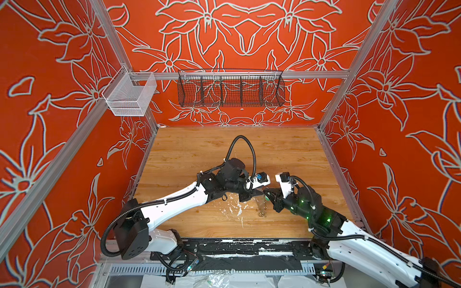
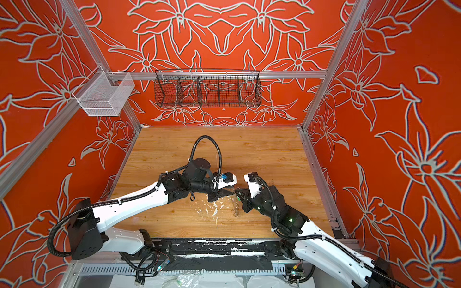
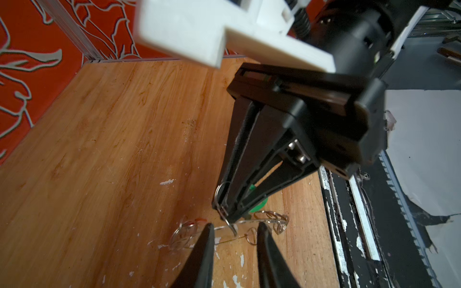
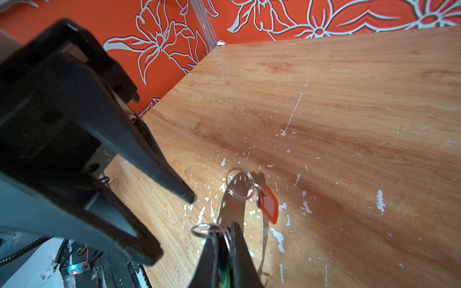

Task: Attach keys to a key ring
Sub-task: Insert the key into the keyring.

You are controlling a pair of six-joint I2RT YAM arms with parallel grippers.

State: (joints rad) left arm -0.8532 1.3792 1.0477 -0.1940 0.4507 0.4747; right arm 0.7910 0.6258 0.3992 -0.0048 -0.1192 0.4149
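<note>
My right gripper [image 4: 224, 230] is shut on the green key [image 4: 226, 278] together with a small wire split ring. The same grip shows in the left wrist view, with the right gripper [image 3: 225, 215] over the green tag [image 3: 259, 207]. The grey key ring [image 4: 233, 209] reaches away from those jaws, just above the table. The orange-red key [image 4: 269, 203] hangs from a split ring at its far end. My left gripper [image 3: 234, 227] is open, tips close beside the hoop [image 3: 232, 240], holding nothing. In both top views the left gripper [image 1: 258, 193] and right gripper [image 1: 266, 197] meet tip to tip over the key ring [image 2: 235, 209].
White paint flecks [image 1: 237, 207] dot the wooden table [image 1: 224, 149] under the grippers. A black wire basket [image 1: 230, 89] hangs on the back rail and a white mesh basket [image 1: 129, 97] on the left wall. A black rail [image 1: 237, 246] runs along the table's front edge.
</note>
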